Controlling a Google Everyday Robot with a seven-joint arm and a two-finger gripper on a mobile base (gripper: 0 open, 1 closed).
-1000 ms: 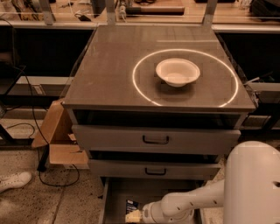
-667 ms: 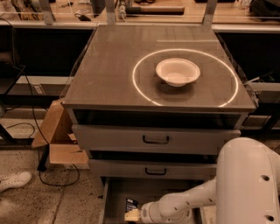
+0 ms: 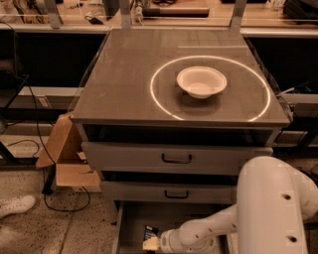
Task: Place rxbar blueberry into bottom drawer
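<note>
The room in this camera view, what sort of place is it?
Probably a lab or workshop: a grey metal cabinet, loose cables and a cardboard box on the floor, cluttered benches behind. The tool is low in the open bottom drawer, by the rxbar blueberry.

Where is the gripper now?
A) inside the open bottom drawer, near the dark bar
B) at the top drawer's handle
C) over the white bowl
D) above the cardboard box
A: the gripper sits in the pulled-out bottom drawer, right by the rxbar blueberry, far below the white bowl.
</note>
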